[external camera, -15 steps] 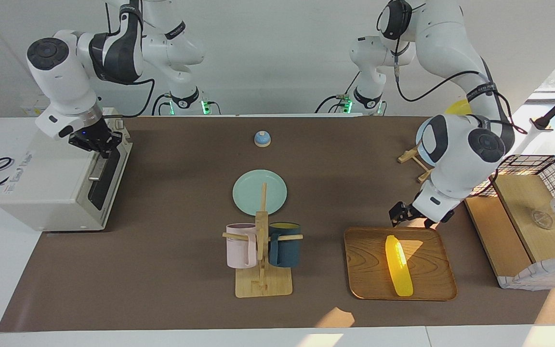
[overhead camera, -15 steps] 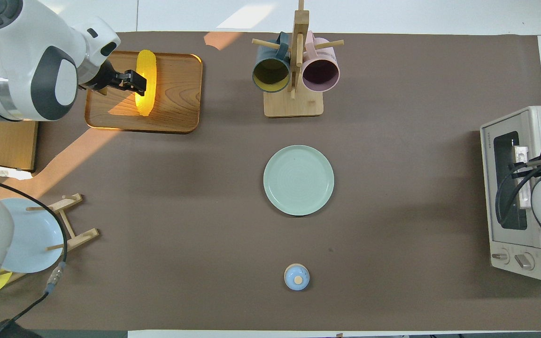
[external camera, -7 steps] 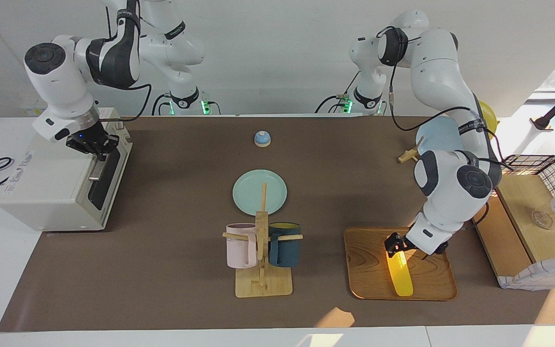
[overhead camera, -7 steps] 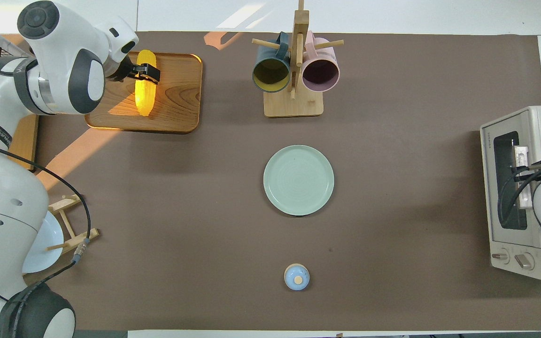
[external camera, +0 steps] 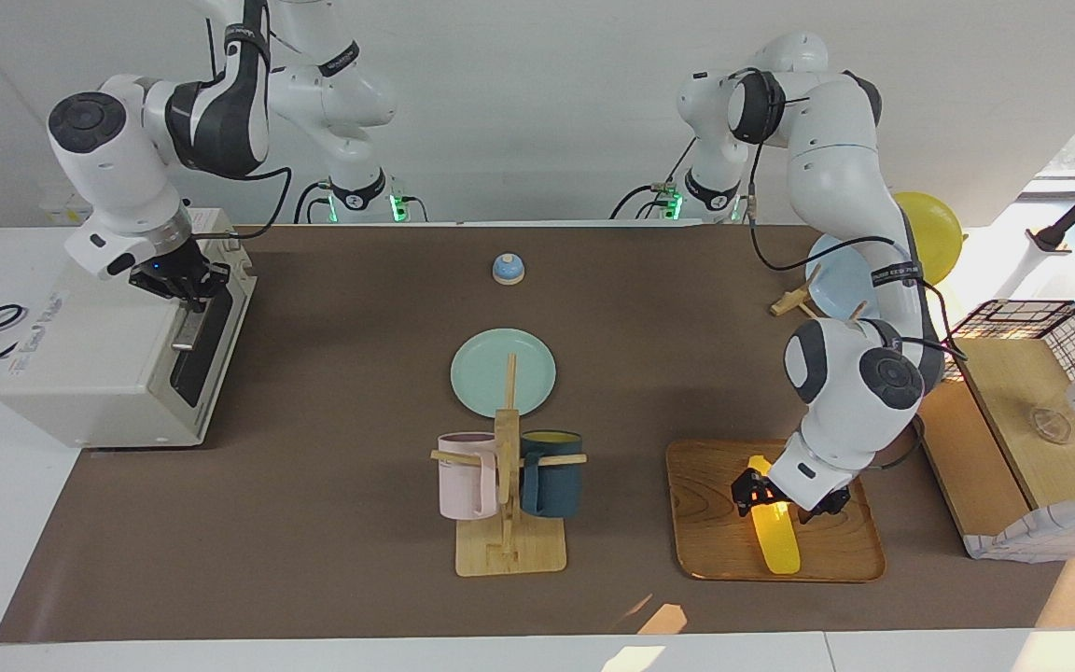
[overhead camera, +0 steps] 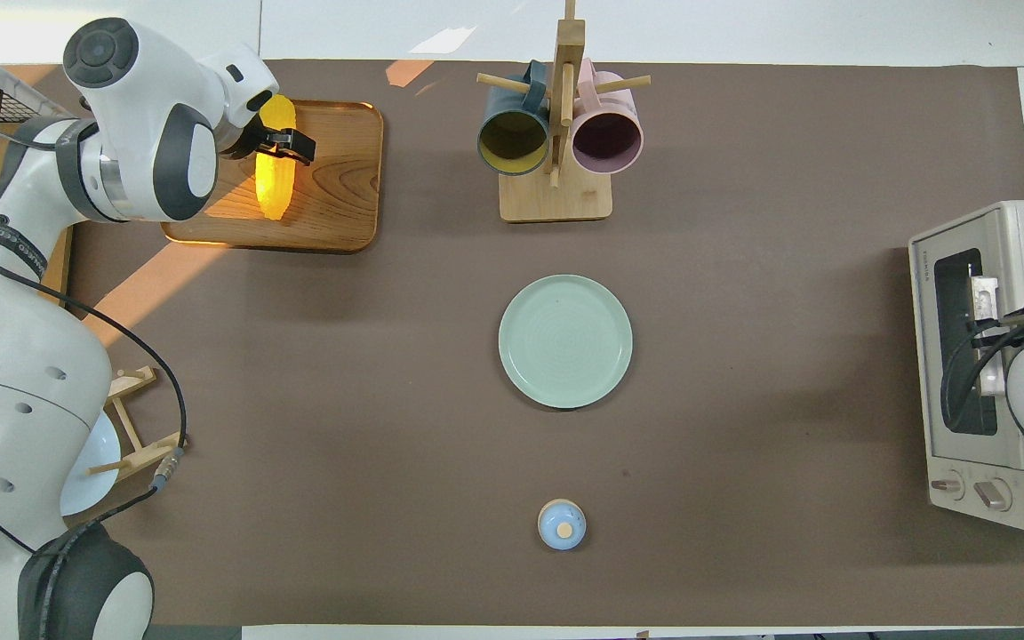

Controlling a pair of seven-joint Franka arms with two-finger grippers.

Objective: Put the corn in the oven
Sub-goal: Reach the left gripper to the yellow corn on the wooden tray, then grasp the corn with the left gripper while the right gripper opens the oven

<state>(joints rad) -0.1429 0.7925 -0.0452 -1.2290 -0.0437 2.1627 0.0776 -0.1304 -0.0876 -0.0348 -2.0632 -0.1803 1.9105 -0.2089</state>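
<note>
Right gripper (external camera: 185, 280) sits at the metal handle of the boxy off-white toaster oven (external camera: 99, 359), at the right arm's end of the table; door reads as shut, finger state cannot be told.

Bright yellow corn cob (external camera: 774, 527) lies on the rectangular wooden tray (external camera: 715, 523) at the left arm's end, long axis running toward and away from the robots. Left gripper (external camera: 760, 492) is down at the cob's robot-side half, fingers apart and straddling it across its width. Not lifted. Left arm is plainly the nearer; closing across the short axis looks like the next call.
</note>
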